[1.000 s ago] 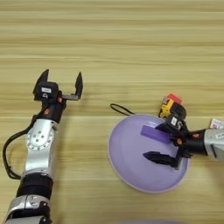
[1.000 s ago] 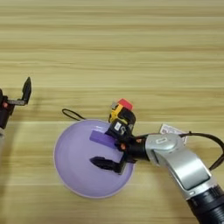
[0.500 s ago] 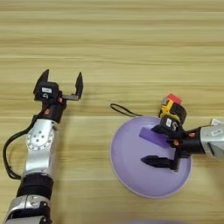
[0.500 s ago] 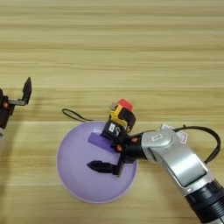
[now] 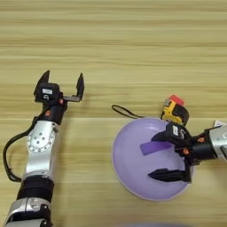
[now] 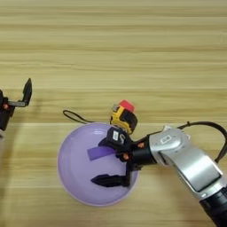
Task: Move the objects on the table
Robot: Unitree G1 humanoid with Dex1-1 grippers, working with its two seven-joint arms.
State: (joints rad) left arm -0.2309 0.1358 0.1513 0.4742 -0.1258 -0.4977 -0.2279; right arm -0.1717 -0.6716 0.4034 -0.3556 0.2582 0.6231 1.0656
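The round lilac plate point(image 5: 128, 170) lies on the table point(image 5: 133, 44) at the near right. A flat purple block point(image 5: 155, 147) rests on the plate. My right gripper point(image 5: 151, 157) reaches in from the right and hovers over the plate, open wide. Its upper finger is against the block's far edge and its lower finger stands apart over the plate's near part. The yellow-and-black tape measure point(image 5: 175, 113) sits at the plate's far rim, and its black cord point(image 5: 124, 111) trails left. The small red cube point(image 5: 176, 99) is just behind it. My left gripper point(image 5: 63, 80) is open at the left.
My left arm point(image 5: 40, 146) lies along the left side of the table, with a black cable looping beside it. My right forearm point(image 6: 186, 155) and its cable come in from the near right corner.
My right gripper's fingers have turned, the lower one swinging nearer. The purple block has slid a little nearer on the plate. The left arm has not moved.
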